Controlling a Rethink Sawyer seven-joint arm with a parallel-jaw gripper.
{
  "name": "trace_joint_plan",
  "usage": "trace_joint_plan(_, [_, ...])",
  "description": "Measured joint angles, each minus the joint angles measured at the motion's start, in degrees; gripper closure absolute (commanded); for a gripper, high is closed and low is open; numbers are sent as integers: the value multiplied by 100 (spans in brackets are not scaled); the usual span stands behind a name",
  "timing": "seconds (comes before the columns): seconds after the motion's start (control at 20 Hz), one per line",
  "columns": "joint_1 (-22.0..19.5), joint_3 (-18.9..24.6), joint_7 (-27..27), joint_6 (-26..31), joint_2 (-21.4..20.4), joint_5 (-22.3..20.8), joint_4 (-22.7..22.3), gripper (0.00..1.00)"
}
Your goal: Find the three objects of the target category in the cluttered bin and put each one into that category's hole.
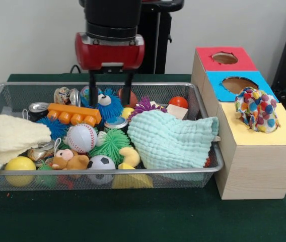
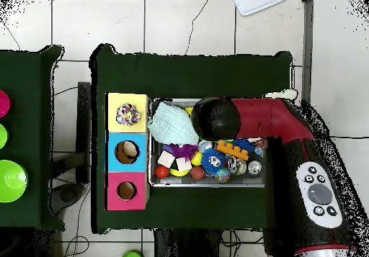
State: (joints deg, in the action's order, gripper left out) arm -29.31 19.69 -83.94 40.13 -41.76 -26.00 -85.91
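Front view: no legible writing on bin (image 1: 209,132).

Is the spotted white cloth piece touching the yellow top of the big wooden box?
Touching. The front view shows the spotted white cloth piece bunched at the hole, resting directly on the yellow top of the wooden box; the overhead view shows it covering the hole.

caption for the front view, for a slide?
Open gripper held over the cluttered bin; one spotted cloth sits in the yellow-topped hole.
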Motion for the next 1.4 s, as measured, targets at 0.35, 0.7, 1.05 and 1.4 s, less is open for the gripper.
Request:
trace_joint_plan(0.35, [104,-60,0,-2,25,183,-26,0])
trace_joint_plan(0.7, [104,-135,0,-194,238,183,-26,0])
trace_joint_plan(1.05, [59,-160,0,-624,542,300,-46,0])
trace_joint_plan(1.4, [-74,-137,0,-772,795,760,-188,0])
